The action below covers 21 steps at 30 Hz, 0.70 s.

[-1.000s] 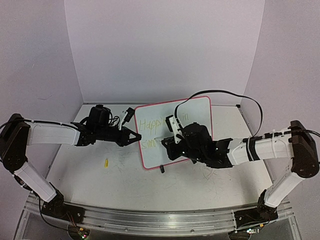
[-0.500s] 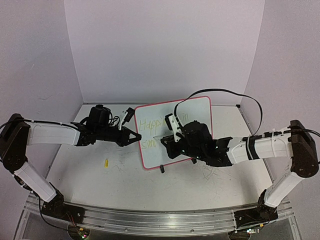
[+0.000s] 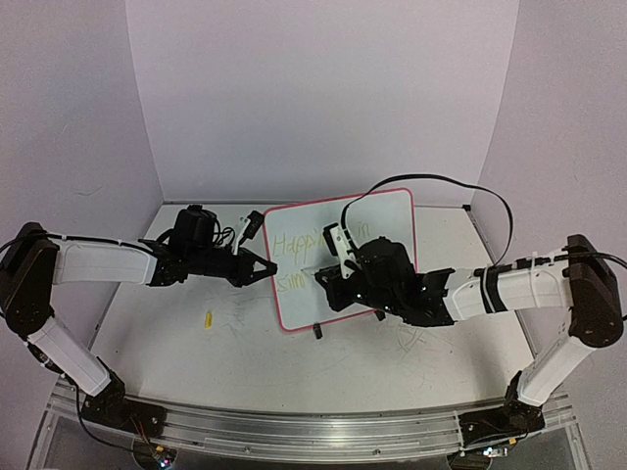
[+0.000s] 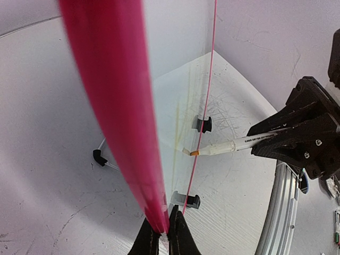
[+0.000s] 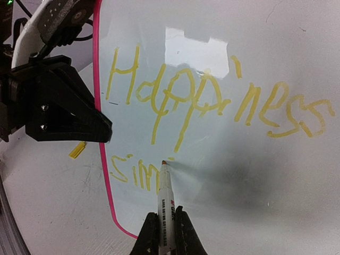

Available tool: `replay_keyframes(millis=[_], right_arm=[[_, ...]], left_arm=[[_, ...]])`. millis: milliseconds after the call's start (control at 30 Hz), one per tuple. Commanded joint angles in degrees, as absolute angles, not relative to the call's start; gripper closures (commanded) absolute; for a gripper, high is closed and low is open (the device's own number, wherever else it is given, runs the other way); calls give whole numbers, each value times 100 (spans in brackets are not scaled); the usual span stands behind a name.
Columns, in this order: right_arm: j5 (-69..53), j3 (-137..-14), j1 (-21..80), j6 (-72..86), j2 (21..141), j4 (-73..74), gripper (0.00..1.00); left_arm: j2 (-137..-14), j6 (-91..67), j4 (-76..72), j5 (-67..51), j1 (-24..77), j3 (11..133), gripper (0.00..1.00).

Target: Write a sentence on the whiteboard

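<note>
Right gripper [image 5: 166, 228] clamped the marker [image 5: 164, 192], tip against the whiteboard [image 5: 265, 202] beside "Sim" of the sentence [image 5: 212, 101]. Left gripper [image 4: 163, 236] pinched the whiteboard's red-pink rim, jaws closed.

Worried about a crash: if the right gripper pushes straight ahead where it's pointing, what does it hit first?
The whiteboard, through the marker that the right gripper holds; its tip looks at or nearly on it, by the sentence.

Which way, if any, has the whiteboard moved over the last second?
No. The whiteboard sits just as far from the small yellow piece on the tabletop as before.
</note>
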<state>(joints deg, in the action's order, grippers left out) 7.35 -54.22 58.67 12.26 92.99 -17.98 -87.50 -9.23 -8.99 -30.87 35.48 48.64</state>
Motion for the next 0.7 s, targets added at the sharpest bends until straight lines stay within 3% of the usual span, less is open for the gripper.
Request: replay_keyframes(millis=[0,667], right_arm=[[713,-5429,5854,1290,9440,-1918,100],[1289,-5318,5858,1494,9343,-1730,100]], left_arm=[[-8771,-545,-683,-2663,3553,5037,100],[-8772,-545,-682,-2662,3551,5037,100]])
